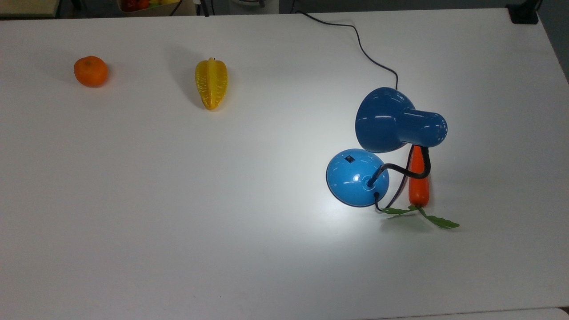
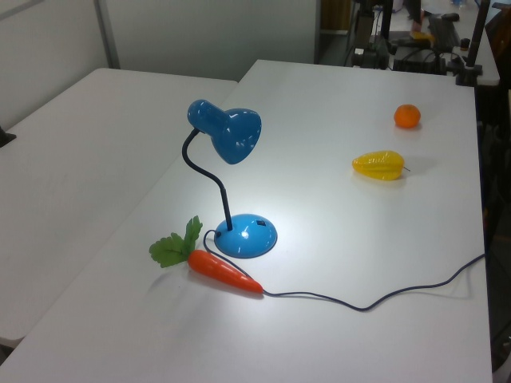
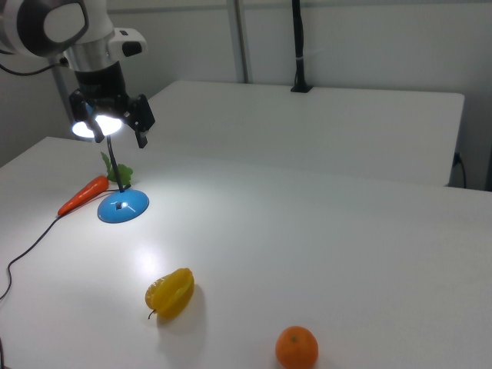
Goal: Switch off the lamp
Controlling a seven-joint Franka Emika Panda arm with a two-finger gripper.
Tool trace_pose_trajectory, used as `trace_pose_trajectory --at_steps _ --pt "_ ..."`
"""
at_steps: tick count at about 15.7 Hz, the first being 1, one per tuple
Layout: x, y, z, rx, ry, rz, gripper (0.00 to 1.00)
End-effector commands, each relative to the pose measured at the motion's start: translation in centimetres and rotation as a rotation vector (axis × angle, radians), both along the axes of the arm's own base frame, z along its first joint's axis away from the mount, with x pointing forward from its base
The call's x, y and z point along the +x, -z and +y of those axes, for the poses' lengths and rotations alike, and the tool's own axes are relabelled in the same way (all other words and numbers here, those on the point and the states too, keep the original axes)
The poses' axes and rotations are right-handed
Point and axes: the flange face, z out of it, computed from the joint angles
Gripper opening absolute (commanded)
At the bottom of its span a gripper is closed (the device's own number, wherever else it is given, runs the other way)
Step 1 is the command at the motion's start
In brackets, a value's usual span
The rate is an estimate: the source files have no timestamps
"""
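Lamp lit, arm not yet at the switch: the approach is the step in hand.

Top view: the lamp (image 1: pixel 373 151) stands on the white table (image 1: pixel 178 200), its shade (image 1: pixel 391 120) throwing a bright pool over the round base (image 1: pixel 355 178); the small black switch (image 1: pixel 350 158) sits on the dome's far side, and a carrot (image 1: pixel 418 178) lies just beside the base.
Left view: the cord (image 2: pixel 375 299) trails off across the table; a starfruit (image 2: pixel 379 164) and an orange (image 2: pixel 407 116) lie well apart from the lamp.
Right view: the gripper (image 3: pixel 115 123) hangs with its jaws spread and holding nothing, the glowing shade well beyond them and the base with its switch well below. I judge the next move calls for a descent clear of the shade, then one fingertip pressed onto the switch.
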Motion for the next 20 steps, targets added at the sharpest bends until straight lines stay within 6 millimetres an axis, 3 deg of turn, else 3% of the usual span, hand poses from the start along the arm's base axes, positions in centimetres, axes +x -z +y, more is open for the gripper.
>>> trace_pose_trajectory --at_steps 1,20 --pt "-0.14 1.01 0.49 0.004 -0.016 0.0 1.0" --pt "0.24 1.05 0.67 0.03 -0.027 -0.021 1.0"
